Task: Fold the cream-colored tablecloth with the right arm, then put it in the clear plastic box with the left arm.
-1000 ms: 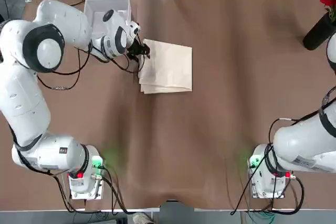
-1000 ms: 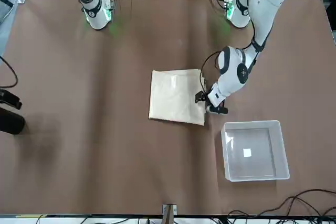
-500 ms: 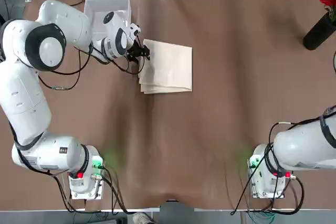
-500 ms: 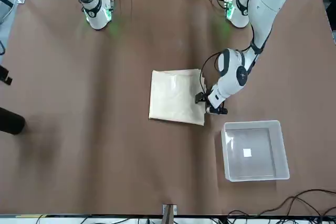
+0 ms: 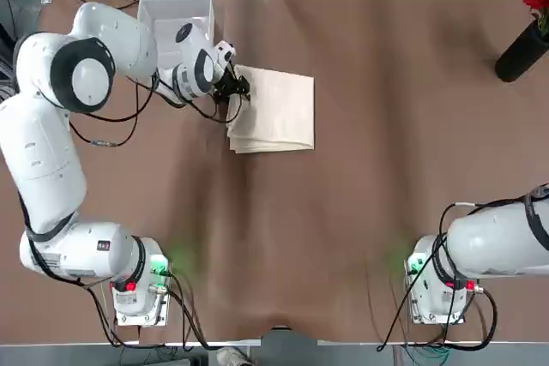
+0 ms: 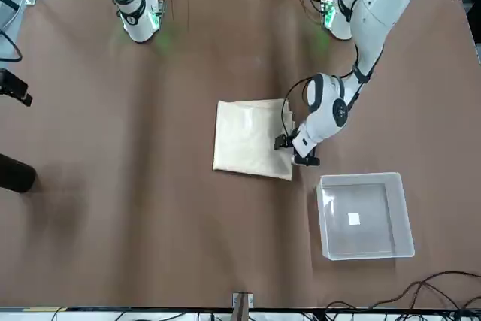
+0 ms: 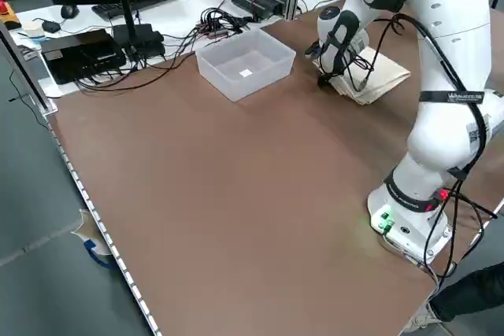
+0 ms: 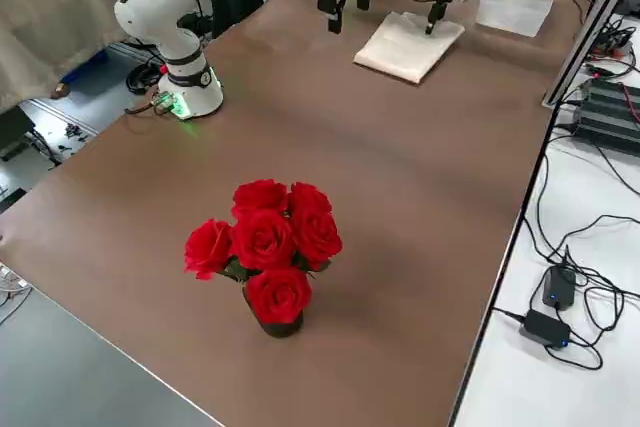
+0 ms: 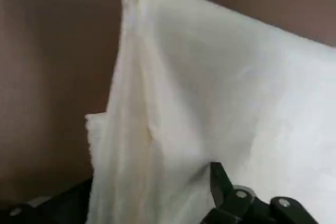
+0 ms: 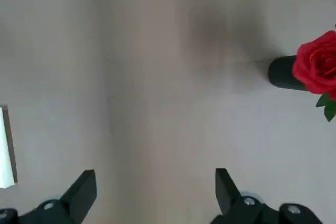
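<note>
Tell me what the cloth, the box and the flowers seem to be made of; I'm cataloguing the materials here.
Cloth: woven fabric, likely cotton or linen, matte, with soft creases.
Box: probably plastic, smooth, thin-walled, translucent.
Flowers: red and petalled, perhaps artificial fabric; real ones can't be ruled out.

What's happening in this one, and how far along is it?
The left gripper is at the near-box edge of the folded cream-colored tablecloth, its fingers apart on either side of that edge. The cloth lies in a layered rectangle on the table, not yet in the clear plastic box beside it. The right gripper is open, off by the vase of red roses, holding nothing.
</note>
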Robot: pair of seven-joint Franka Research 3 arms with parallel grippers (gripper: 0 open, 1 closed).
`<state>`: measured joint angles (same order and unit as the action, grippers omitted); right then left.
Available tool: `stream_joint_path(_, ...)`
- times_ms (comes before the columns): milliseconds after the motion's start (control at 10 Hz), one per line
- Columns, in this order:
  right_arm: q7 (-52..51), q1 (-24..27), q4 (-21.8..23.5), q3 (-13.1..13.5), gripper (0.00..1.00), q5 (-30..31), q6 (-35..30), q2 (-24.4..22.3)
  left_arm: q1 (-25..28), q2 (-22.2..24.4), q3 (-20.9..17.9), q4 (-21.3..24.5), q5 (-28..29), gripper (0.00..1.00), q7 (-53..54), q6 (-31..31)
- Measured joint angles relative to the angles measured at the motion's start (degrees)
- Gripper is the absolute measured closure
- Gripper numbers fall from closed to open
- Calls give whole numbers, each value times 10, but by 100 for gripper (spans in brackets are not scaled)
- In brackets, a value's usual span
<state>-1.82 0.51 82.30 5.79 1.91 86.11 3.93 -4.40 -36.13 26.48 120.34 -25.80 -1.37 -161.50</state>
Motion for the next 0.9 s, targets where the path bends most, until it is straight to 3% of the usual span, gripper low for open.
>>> stream_joint_path(300,-1,-1,2,2,0,-1,0,0,1,7,4,-9,0,62,0,0)
stream_joint_path(500,-1,-5,7,2,0,-1,0,0,7,35,2,-12,0,91,2,35)
stream_joint_path(900,-1,-8,12,2,0,-1,0,0,16,129,-44,-16,0,93,2,187)
